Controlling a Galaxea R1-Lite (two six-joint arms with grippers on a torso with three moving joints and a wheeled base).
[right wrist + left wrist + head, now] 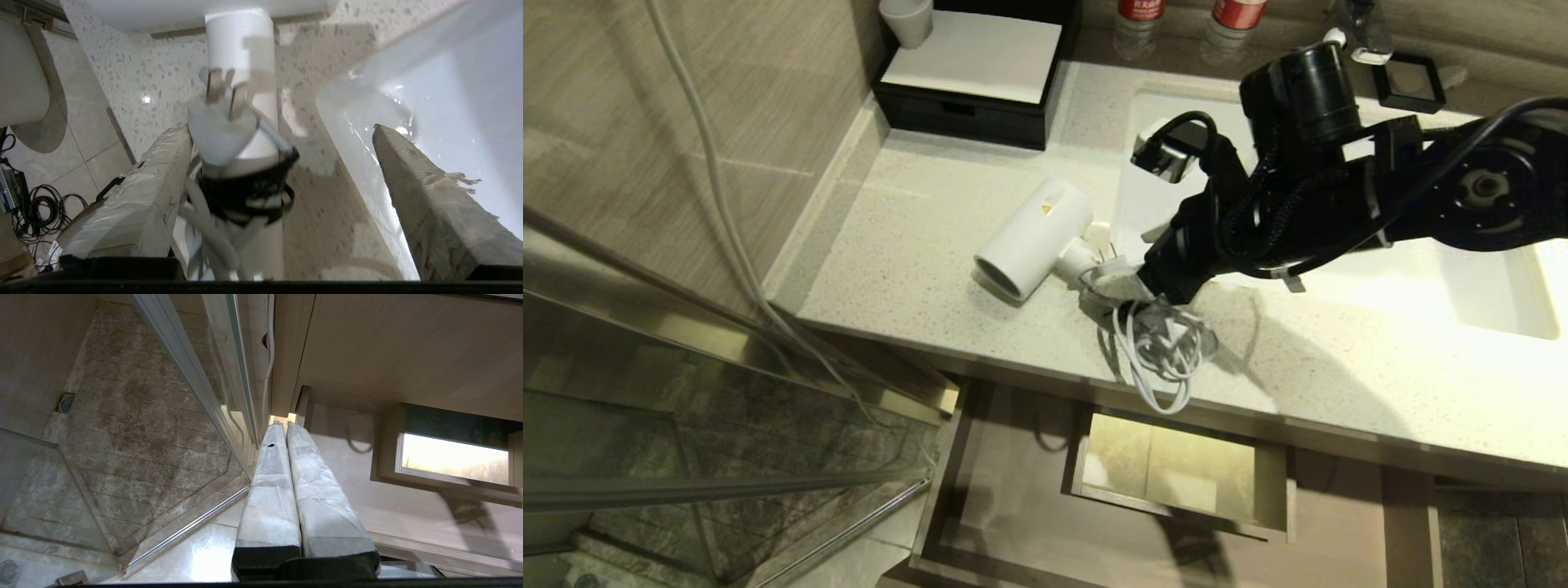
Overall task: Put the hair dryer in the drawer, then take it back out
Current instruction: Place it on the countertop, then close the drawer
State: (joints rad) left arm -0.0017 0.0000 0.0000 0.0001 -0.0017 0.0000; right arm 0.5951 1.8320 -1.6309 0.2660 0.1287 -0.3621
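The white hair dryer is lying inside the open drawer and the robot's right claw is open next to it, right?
Not quite. The hair dryer lies on the countertop, not in the drawer, which is open below and holds nothing, as the head view shows. The right claw is indeed open at its handle.

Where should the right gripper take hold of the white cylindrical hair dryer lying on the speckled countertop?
Probably the handle, not the thick barrel, which looks too wide for the jaws. The white hair dryer lies on its side, handle pointing toward the sink. The right gripper is open and already straddles the handle from that side; keep the cord bundle clear.
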